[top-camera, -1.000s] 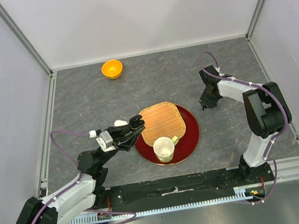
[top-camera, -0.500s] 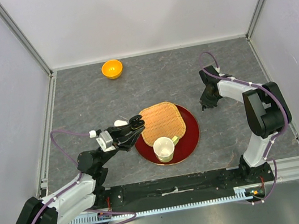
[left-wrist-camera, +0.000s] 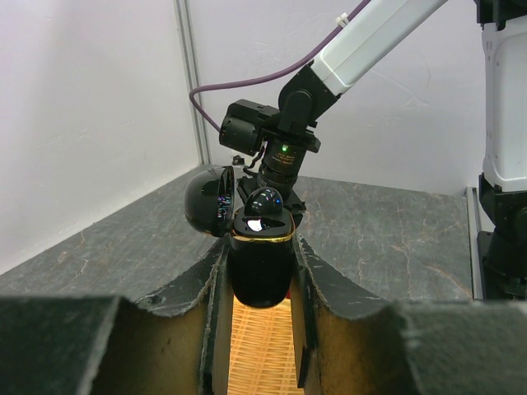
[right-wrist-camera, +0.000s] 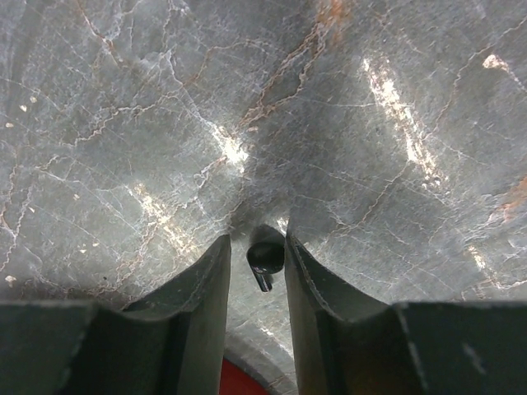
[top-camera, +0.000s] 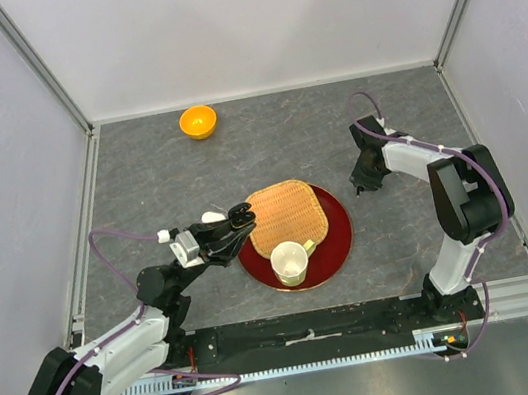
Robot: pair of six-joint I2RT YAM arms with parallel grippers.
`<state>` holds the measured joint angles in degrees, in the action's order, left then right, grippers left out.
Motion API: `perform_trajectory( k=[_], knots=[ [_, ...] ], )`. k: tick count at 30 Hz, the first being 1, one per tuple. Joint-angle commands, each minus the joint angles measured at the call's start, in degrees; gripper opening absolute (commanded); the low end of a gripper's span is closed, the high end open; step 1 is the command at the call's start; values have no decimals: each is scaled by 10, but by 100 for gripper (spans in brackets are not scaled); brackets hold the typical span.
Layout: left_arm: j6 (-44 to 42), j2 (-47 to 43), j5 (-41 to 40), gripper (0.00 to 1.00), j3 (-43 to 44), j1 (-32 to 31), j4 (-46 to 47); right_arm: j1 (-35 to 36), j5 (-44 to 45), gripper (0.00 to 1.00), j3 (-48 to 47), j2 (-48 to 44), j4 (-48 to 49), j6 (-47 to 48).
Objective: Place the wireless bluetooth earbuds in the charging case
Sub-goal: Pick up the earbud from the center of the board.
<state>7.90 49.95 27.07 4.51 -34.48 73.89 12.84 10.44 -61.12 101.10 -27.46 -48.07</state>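
Grey marbled table (top-camera: 139, 178), plain white walls (top-camera: 254, 17) closing in on the left, far and right sides, metal rails running down the corners. Starting left: an orange bowl (top-camera: 198, 121) sits alone close to the far edge, left of the middle, and nothing shows inside it from above. Coming across, the left gripper (top-camera: 244, 217) reaches in from the near-left corner and it has the charging case (left-wrist-camera: 259, 263), glossy black, pinched upright between both fingers (left-wrist-camera: 206, 329), hanging over the left edge of the woven mat (top-camera: 287, 214). The case's lid (left-wrist-camera: 207, 202) is flipped open to the far side, and one black bud (left-wrist-camera: 264, 202) sits in the top of the case. In the middle, toward the near edge, the red plate (top-camera: 339, 236) carries that mat on its far half and a cream cup (top-camera: 290, 262) on its near half, mouth up; what the cup holds I cannot make out. On to the right: the right gripper (top-camera: 360, 187) points down at bare table just off the plate's far-right rim, jaws drawn narrow. A second black bud (right-wrist-camera: 265, 255) lies between its fingers (right-wrist-camera: 317, 288), against the right-hand one, with a sliver of gap on the other side. Whether it is gripped, I cannot tell.
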Motion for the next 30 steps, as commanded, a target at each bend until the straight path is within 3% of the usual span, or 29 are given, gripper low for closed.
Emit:
perform_trajectory(
  k=[1,11,18,30],
  knots=[
    [-24,-6,-11,2,0,-1,166,9,-8,39,11,11,-15,16],
    [-23,-7,-11,2,0,-1,166,13,2,36,22,8,-15,14],
    [-23,-6,-11,2,-1,-1,166,15,-5,41,31,4,-15,0],
    [-25,-9,-13,2,-2,-1,166,16,3,42,37,-24,-30,-19]
  ],
)
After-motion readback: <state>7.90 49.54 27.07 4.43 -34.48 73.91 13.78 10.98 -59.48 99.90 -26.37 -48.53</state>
